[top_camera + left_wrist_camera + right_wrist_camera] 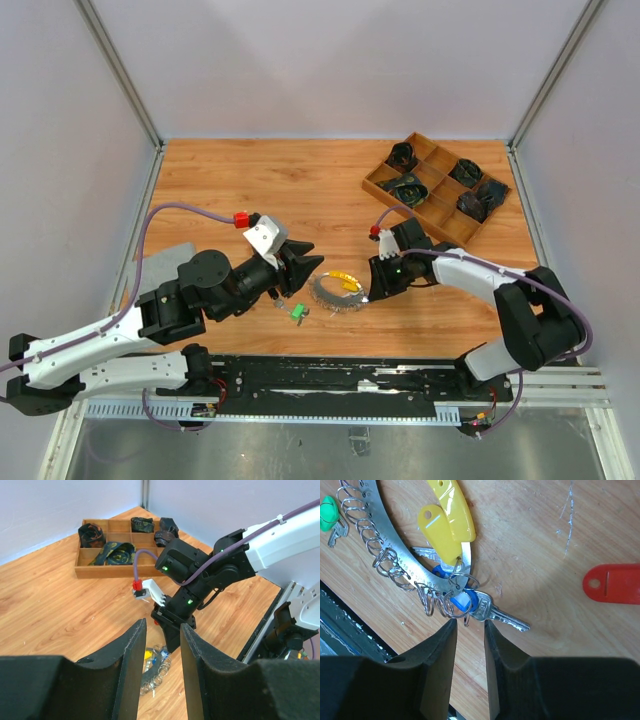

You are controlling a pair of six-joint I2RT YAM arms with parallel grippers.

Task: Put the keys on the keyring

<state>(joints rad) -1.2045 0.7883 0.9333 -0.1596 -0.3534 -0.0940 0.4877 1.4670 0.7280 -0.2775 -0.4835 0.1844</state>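
With the right gripper and left gripper both narrowly parted and empty, fetching is judged in hand — the blue key, at the right end of the keyring at mid-frame, must be grasped next.

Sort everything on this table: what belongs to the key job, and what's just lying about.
For the job: keyring, blue key, yellow tags, green key, red tag.
Lying about: wooden tray, dark fabric bundles in it, grey pad.
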